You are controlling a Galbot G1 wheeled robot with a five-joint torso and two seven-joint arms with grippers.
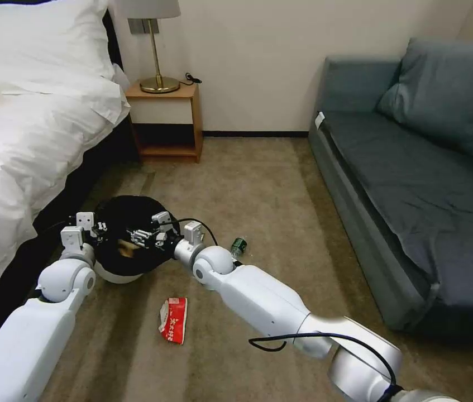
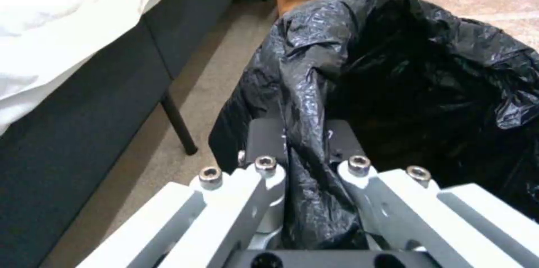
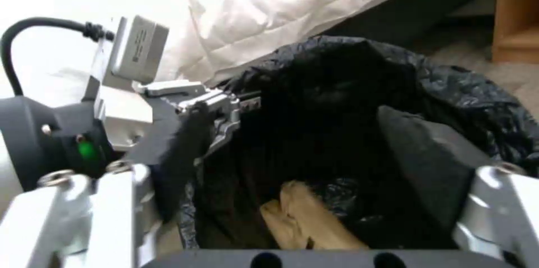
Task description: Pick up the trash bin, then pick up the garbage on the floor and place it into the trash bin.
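From the head view, the trash bin (image 1: pixel 118 245) stands on the carpet beside the bed (image 1: pixel 18 139), its mouth lined with black plastic. The left tool (image 1: pixel 98 230) sits at the bin's rim on the bed side, and the right tool (image 1: pixel 146 235) hangs over the bin's mouth from the other side. A tan scrap shows inside the bin just below the right tool. The red-and-white wrapper (image 1: pixel 173 319) lies on the carpet behind the right tool, between the two arms, and the small green-labelled bottle (image 1: pixel 238 245) lies just beside the right wrist, on the side away from the bin.

In the left wrist view, the left tool (image 2: pixel 306 144) is narrow, its dark fingers (image 2: pixel 265 137) clamped on a fold of the black liner bag (image 2: pixel 393 70) at the bin's rim, with the bin's mouth just beyond them.

In the right wrist view, the right tool (image 3: pixel 314 154) stands wide, one pad at each side of the bin's opening, gripping nothing. The crumpled tan paper bag (image 3: pixel 303 221) lies inside the liner directly beneath it.
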